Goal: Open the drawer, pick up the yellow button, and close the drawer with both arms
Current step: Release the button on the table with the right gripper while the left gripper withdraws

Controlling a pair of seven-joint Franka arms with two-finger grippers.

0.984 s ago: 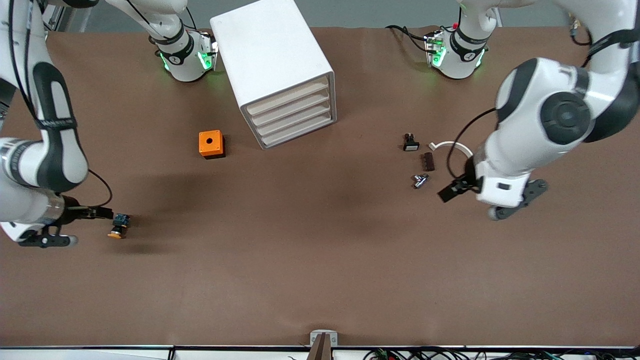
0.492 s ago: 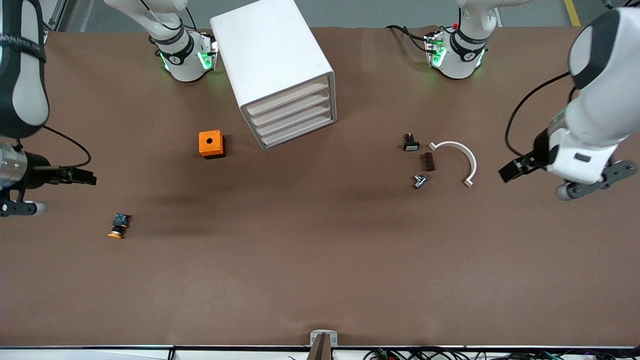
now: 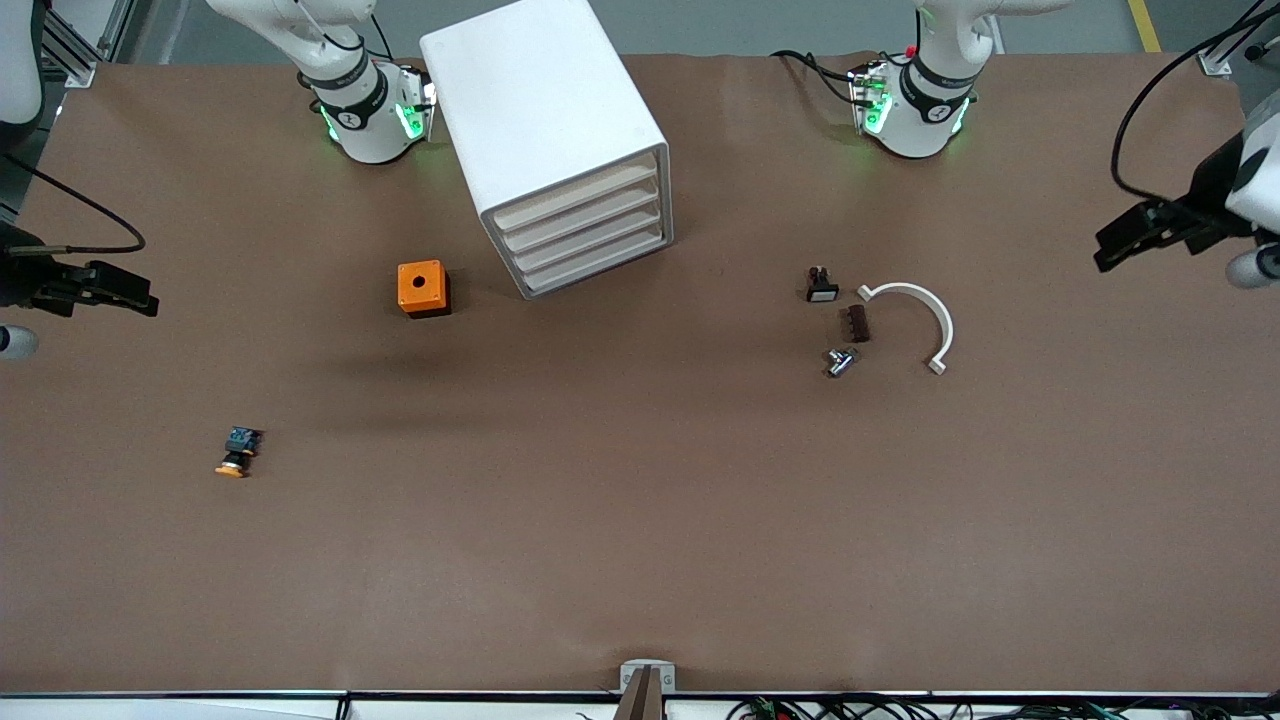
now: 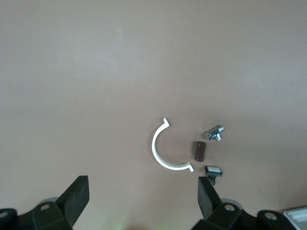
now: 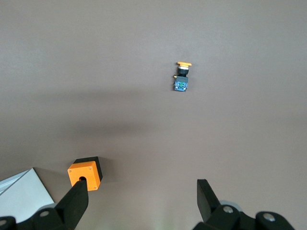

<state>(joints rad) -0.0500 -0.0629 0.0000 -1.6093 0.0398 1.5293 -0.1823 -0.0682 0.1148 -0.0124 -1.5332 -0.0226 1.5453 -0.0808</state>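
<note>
Lying on its side on the bare brown worktop (image 3: 640, 560), toward the right arm's end and nearer the front camera than the orange cube box (image 3: 422, 288): the button (image 3: 236, 452), orange-yellow cap nearest the camera, dark blue-black body just above it in the front view. Free of any grip, well apart from both arms. Seen too in the right wrist view, with nothing touching it.

Hanging over the worktop edge at the right arm's end: the right gripper (image 3: 120, 290), fingers spread wide with nothing between them, as shown by the two black fingers (image 5: 76, 201) set far apart in the right wrist view.

Hanging over the worktop edge at the left arm's end: the left gripper (image 3: 1125, 240), likewise wide and empty, its fingers (image 4: 79, 196) far apart in the left wrist view.

Standing between the two arm bases, angled: the white box cabinet (image 3: 545, 130), all four drawers flush with its face, the top drawer (image 3: 575, 197) pushed in like the three below it.

Clustered toward the left arm's end: a small black part with a white face (image 3: 821, 287), a white half-ring clip (image 3: 925, 315), a dark brown block (image 3: 856, 323) just beside the clip, and a small silver metal piece (image 3: 841, 361) nearest the camera of the four. None touching another.
</note>
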